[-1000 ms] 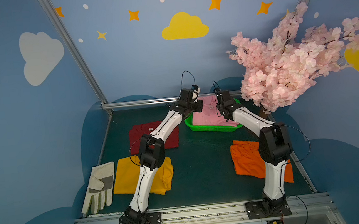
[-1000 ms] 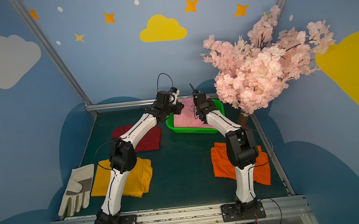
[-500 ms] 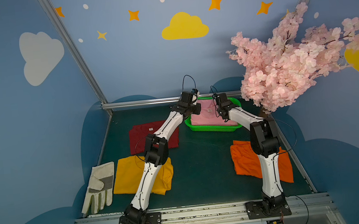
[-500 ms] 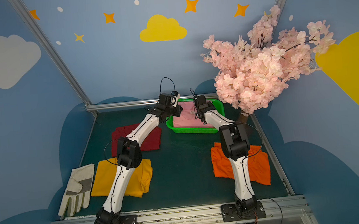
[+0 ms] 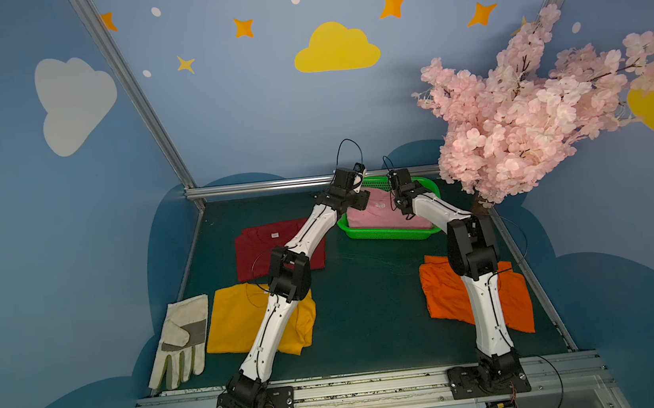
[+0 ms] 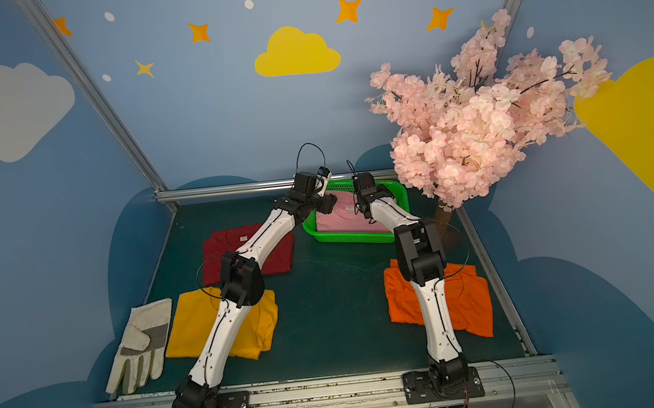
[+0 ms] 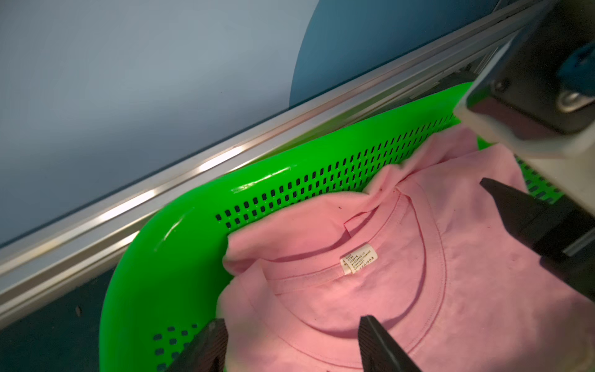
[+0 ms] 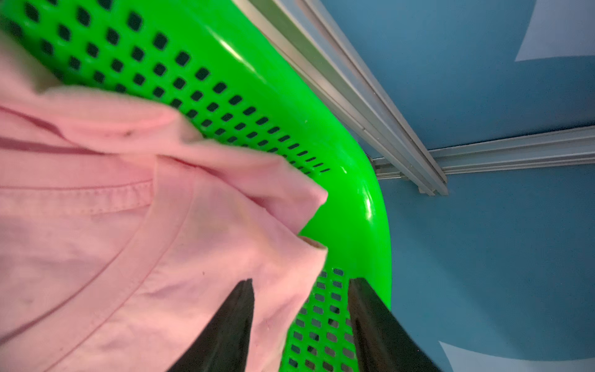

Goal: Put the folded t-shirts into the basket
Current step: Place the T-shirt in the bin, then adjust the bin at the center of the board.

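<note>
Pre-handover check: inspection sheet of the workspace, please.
Surface: dark green mat, nothing spilled.
Job's things: pink t-shirt in green basket; dark red t-shirt, mustard yellow t-shirt, orange t-shirt on the mat.
Clutter: work glove, mat's near left corner.
End effectors: left end effector open over pink t-shirt; right end effector open at basket's corner.
Cables: black cable loops at wrists and elbows; no snag seen.
Surroundings: pink blossom tree beside basket; cloud and star decals on blue walls.

We have the left arm (image 5: 272,325) and right arm (image 5: 487,304) reaching forward, wrists leaning in toward each other; left gripper (image 7: 293,341) jaws apart, right gripper (image 8: 301,315) parted too.
</note>
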